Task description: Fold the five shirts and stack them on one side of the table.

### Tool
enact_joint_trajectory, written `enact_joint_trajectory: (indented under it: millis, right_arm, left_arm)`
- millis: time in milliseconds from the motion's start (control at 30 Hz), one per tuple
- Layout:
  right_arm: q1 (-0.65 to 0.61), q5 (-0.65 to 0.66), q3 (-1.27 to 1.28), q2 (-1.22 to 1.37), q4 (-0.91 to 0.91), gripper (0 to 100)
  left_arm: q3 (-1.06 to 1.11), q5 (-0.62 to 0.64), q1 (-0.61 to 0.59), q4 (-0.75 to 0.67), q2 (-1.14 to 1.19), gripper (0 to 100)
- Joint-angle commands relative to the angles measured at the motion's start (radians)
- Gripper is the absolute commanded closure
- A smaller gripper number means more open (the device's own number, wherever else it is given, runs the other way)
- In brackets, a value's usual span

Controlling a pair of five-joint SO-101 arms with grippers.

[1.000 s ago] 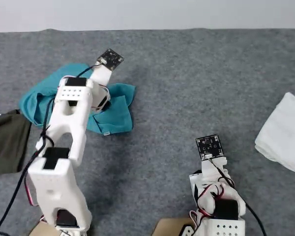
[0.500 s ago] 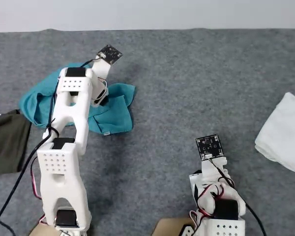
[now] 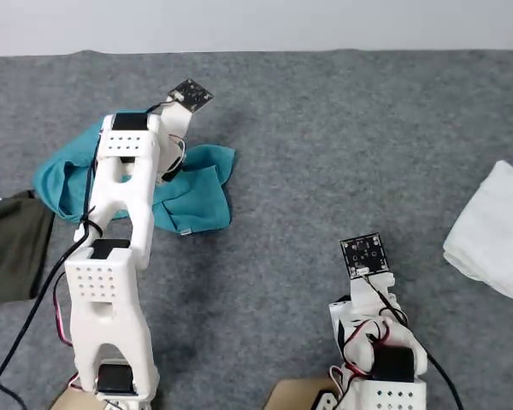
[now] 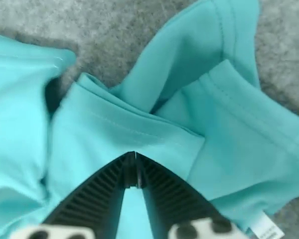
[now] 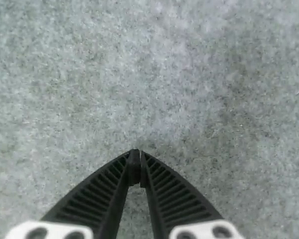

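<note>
Early stage: teal shirt (image 3: 201, 192) lies crumpled under closed, empty-looking left tool (image 4: 132, 172), dark shirt (image 3: 13, 243) just beside it unfolded, white shirt (image 3: 496, 231) well apart maybe folded, right tool (image 5: 134, 169) closed over bare worktop (image 3: 325, 128), no stack yet.

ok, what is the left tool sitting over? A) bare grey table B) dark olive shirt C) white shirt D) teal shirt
D: in the left wrist view the left tool has its tips together right over the rumpled teal shirt, with teal cloth on every side of them.
</note>
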Motion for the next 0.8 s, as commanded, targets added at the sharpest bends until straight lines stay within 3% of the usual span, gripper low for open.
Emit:
enact_joint_trajectory:
  millis: [0,767]
  right_arm:
    - [0.013,0.006,0.015,-0.010,-0.010,99.0]
    - [0.013,0.006,0.015,-0.010,-0.010,99.0]
  left_arm:
    - [-0.091,-0.005,-0.006,0.048,-0.025,100]
    - [-0.343,-0.008,-0.023,0.285,-0.015,100]
